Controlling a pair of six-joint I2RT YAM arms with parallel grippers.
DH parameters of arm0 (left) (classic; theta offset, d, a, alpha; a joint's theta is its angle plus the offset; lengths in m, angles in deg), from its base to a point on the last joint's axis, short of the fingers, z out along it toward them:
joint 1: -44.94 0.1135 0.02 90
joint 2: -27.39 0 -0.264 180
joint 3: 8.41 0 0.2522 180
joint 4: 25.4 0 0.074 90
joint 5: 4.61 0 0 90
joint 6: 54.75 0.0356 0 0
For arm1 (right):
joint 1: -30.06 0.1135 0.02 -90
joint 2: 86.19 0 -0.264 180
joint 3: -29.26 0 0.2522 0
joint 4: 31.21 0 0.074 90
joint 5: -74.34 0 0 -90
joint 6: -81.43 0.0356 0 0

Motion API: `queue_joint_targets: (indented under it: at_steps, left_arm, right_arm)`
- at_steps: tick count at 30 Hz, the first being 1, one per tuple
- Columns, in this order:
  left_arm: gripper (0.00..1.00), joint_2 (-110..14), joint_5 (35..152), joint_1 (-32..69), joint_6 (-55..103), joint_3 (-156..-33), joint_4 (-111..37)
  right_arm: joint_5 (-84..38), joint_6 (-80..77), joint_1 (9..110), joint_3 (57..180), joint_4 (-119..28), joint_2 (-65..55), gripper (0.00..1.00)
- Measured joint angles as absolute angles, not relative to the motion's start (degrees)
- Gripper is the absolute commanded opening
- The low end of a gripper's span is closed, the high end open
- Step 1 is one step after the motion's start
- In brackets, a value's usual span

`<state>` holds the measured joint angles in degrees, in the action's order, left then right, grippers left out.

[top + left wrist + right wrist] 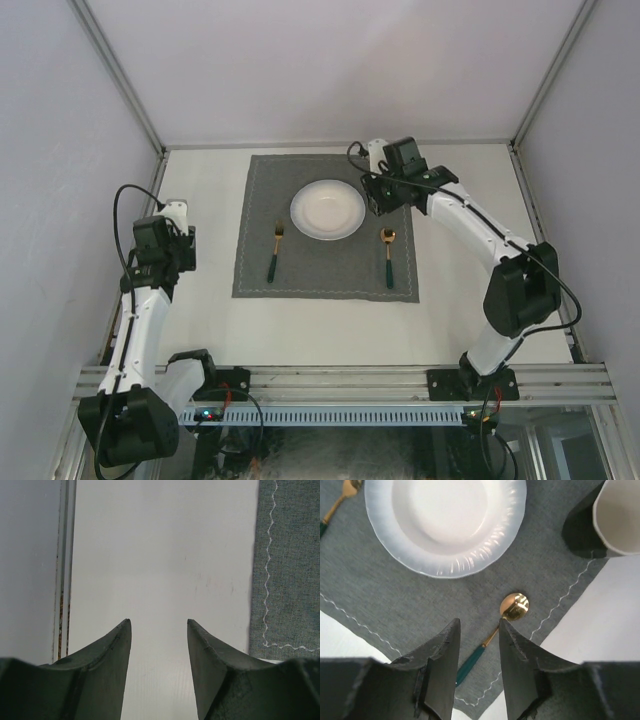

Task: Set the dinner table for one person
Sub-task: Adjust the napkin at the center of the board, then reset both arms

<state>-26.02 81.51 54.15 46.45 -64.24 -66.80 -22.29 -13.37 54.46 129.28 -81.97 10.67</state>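
While left end effector (159, 625), right end effector (479, 625) gape empty: one each plate (327, 209), fork (276, 250), spoon (388, 255), cup (620, 515), mat (330, 275).

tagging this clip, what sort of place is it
Likely a robot test booth: pale walls box in an off-white rectangular tabletop edged by aluminium rails, bearing a grey stitched cloth mat.
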Motion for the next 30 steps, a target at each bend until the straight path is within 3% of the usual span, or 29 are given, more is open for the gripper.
queue_joint_targets:
  at_steps: [4,9,22,28,30]
  left_arm:
    - [0.52,-25.7,81.7,54.1,46.4,-64.2,-66.7]
    - [0.53,-22.6,83.4,54.2,46.2,-63.8,-64.9]
    - [0.57,-15.5,81.4,54.2,43.2,-62.8,-62.5]
    - [0.57,-6.7,77.0,54.2,42.2,-59.6,-60.9]
    - [0.56,-4.1,74.7,54.2,41.7,-58.1,-59.8]
  right_arm:
    - [-21.3,-15.4,54.7,123.7,-81.8,8.2,0.39]
    - [-19.1,-16.7,49.5,112.7,-81.1,-3.0,0.43]
    - [-17.4,-15.6,35.0,103.9,-76.9,-30.2,0.49]
    - [-13.5,-15.3,32.7,100.1,-76.9,-36.3,0.49]
    - [-12.1,-14.6,31.8,97.0,-75.7,-38.3,0.56]
